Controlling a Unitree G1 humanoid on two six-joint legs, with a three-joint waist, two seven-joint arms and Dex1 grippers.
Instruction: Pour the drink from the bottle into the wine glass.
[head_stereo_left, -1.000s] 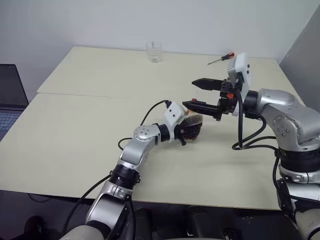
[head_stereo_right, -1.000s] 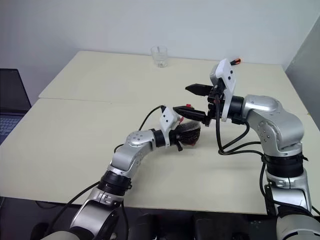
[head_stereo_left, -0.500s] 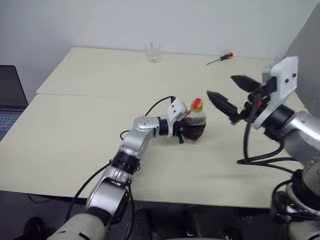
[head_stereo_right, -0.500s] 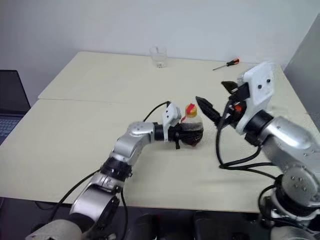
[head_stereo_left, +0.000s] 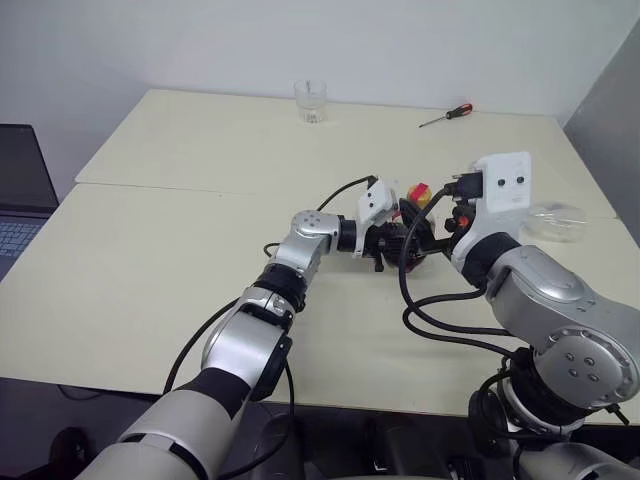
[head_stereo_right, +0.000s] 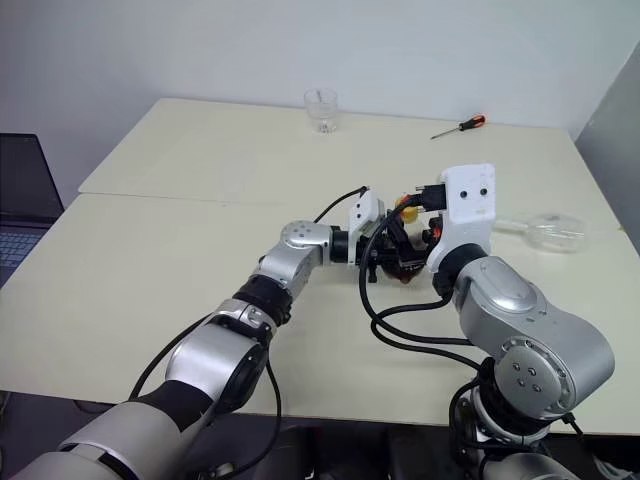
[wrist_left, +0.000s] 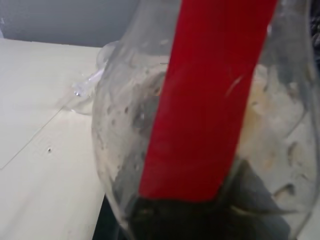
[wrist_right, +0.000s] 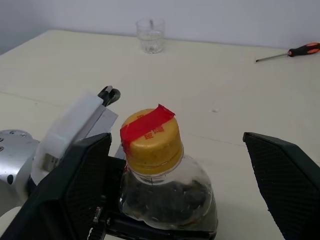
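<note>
On the pale counter (head_stereo_left: 150, 250), the left claw (head_stereo_left: 392, 240) is clamped on the bottle (wrist_right: 167, 192) to keep it steady near the middle, while the right claw (wrist_right: 180, 185) waits wide apart around its yellow cap (wrist_right: 151, 140), probably to twist it off, and the wine glass (head_stereo_left: 556, 220) lies at the right.

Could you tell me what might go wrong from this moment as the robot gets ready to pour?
The bottle is held only at its rounded body by the left claw; twisting the yellow cap with the open right claw might spin or tip it. The wine glass appears to lie on its side, so pouring may spill.
</note>
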